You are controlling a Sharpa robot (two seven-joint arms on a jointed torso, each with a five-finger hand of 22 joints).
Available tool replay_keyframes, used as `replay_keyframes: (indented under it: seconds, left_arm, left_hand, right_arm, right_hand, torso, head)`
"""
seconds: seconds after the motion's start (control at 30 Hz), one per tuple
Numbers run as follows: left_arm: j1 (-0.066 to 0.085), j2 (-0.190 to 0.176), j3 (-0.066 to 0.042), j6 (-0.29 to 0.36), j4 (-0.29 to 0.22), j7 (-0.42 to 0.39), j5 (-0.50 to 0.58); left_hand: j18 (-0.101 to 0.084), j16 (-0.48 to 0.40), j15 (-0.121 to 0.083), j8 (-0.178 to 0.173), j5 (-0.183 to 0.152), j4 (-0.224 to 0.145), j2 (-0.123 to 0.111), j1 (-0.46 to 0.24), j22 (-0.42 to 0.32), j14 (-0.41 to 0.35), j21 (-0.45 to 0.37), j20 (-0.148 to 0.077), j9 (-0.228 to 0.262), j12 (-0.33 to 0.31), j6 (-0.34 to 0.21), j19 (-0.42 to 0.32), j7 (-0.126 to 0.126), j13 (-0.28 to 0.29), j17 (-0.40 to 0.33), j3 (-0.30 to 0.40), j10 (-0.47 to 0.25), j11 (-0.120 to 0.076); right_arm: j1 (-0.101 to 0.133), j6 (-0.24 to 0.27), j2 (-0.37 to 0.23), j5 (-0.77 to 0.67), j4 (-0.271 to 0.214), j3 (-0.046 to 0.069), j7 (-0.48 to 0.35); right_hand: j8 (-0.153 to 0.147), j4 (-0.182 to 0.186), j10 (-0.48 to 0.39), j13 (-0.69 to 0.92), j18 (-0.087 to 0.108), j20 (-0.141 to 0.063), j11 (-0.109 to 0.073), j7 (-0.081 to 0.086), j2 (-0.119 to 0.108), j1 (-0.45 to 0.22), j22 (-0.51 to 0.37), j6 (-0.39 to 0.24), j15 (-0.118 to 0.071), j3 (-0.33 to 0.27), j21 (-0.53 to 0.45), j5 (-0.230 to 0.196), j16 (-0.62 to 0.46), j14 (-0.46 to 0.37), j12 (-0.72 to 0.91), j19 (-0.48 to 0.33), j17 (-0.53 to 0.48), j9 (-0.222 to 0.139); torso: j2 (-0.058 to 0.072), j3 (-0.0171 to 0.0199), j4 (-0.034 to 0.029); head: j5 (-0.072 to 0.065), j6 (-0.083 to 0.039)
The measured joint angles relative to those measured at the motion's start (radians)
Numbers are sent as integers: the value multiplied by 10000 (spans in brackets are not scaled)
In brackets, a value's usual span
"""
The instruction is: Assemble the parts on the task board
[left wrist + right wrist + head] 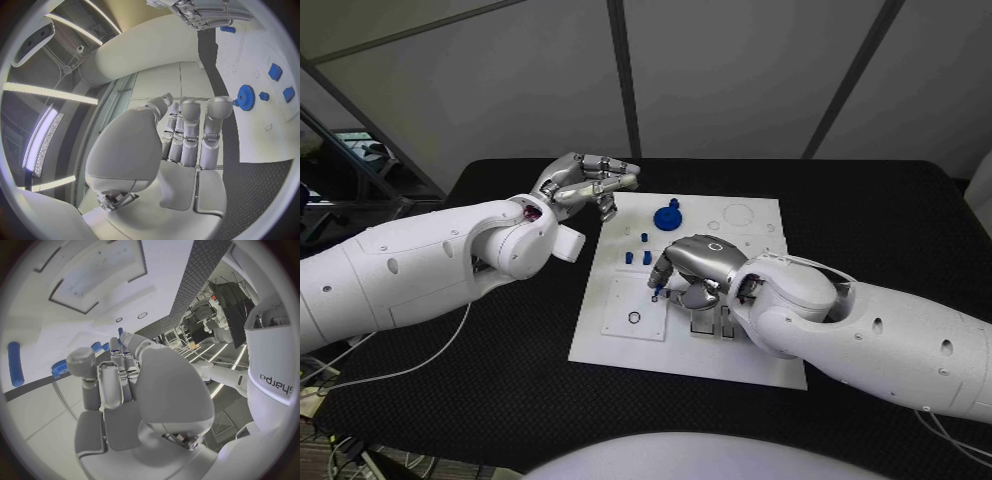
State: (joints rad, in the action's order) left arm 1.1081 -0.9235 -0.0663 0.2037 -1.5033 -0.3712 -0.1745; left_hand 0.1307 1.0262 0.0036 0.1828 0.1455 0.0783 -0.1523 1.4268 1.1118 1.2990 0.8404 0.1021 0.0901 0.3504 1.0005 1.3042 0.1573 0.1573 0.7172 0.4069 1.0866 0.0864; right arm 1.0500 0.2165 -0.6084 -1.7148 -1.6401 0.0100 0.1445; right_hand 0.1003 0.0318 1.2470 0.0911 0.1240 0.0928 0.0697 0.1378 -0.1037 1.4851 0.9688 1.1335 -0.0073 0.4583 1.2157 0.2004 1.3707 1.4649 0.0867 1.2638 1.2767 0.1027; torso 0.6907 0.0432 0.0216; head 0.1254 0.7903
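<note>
Black table, white task board (625, 335) in the middle, my right hand (697, 270) low over it.

A small blue part (656, 295) sits at my right fingertips, apparently pinched and standing roughly upright, with the board's left-hand inset (635, 318) just beside and below it. My left hand (584, 185) hovers off the board's far-left corner, fingers curled, holding nothing, so the right is nearer. The blue gear (668, 215) stands well apart, toward the far edge. My left wrist view shows the gear's teeth (245, 97); the head view shows them less clearly.
</note>
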Motion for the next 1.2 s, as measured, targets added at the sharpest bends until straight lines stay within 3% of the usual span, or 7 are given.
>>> replay_keyframes:
  seconds: [1.2]
  left_arm:
    - [-1, 89, 0, -14, 2, 40, 4]
  left_hand:
    - [0, 0, 0, 0, 0, 0, 40, -40, 0, 0, 0, 0, 2, 0, 1, 0, -1, 7, 2, 0, 1, -1]
  right_arm:
    - [-161, -289, 297, -311, 355, -34, 167]
  right_hand:
    - [-57, 12, -2, 4, 2, 0, 2, 15, -16, -93, -11, 13, 0, -12, 0, -39, 0, 0, -32, 0, -24, -3]
  torso:
    - [-2, 0, -2]
  head:
    - [237, 139]
